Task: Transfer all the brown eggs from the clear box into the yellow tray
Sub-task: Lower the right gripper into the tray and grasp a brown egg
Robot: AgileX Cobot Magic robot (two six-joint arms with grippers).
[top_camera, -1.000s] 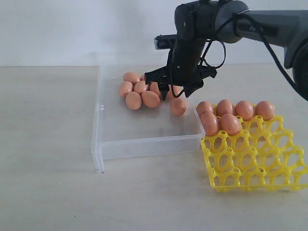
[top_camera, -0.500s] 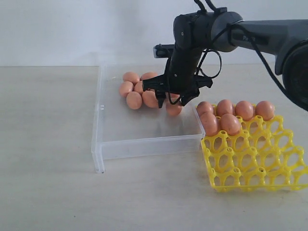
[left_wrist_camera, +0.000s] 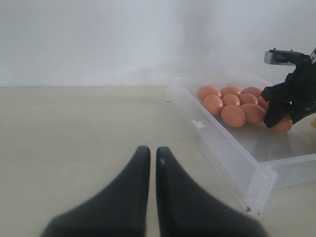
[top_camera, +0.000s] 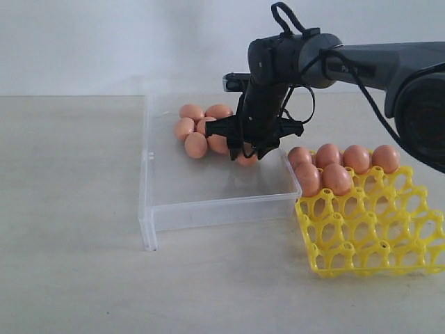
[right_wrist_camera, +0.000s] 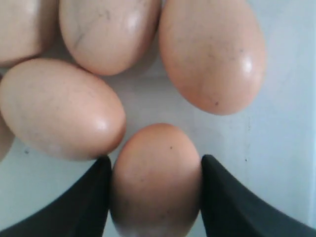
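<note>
The clear box (top_camera: 215, 209) sits on the table with several brown eggs (top_camera: 197, 144) bunched at its far side. My right gripper (top_camera: 247, 152) is down inside the box at the cluster's right end. In the right wrist view its two fingers press both sides of one brown egg (right_wrist_camera: 155, 177), which rests on the box floor beside others (right_wrist_camera: 61, 111). The yellow tray (top_camera: 368, 236) lies right of the box, with several eggs (top_camera: 337, 177) in its far cells. My left gripper (left_wrist_camera: 152, 149) hangs shut and empty above the bare table, left of the box (left_wrist_camera: 232, 163).
The box's near wall (top_camera: 149, 229) and right corner (top_camera: 293, 198) stand close to the tray's left edge. A pale wall runs behind the table. The right arm (top_camera: 375, 59) reaches in from the right, above the tray.
My right gripper has dropped lower into the box and its fingers have closed in on one egg. The box and tray appear slightly shifted to the right.
</note>
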